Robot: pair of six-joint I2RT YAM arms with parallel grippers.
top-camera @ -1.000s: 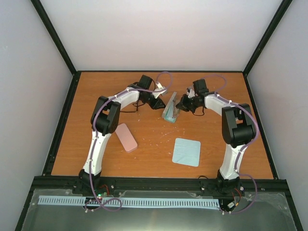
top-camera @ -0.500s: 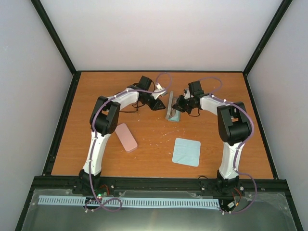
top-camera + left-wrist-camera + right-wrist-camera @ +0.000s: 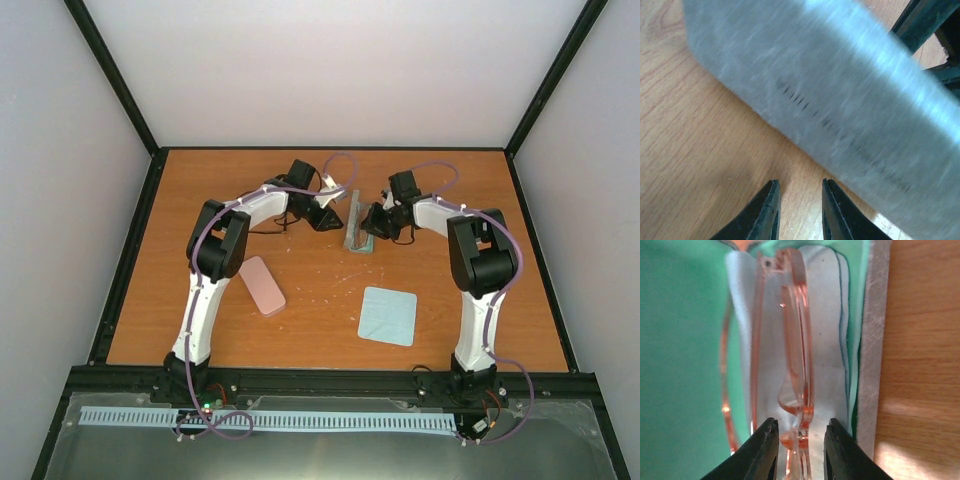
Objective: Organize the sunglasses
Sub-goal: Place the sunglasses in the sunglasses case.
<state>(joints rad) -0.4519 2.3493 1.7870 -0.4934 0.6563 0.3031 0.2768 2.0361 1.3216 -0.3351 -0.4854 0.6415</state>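
Note:
The reddish-brown sunglasses lie folded inside the open grey case, on a pale cloth over the green lining. My right gripper is open, its fingertips either side of the frame with a small gap on each side. In the top view the case lies at mid-table between my right gripper and my left gripper. My left gripper is open and empty just short of the case's blurred grey shell. Thin dark lines under the left forearm may be the black sunglasses.
A closed pink case lies near the left arm. A pale blue cloth lies flat at front right. Black frame rails edge the wooden table, with white walls behind.
The grey case went from tilted up with its green inside showing to lying flat. My right gripper moved down over it. The left gripper barely moved.

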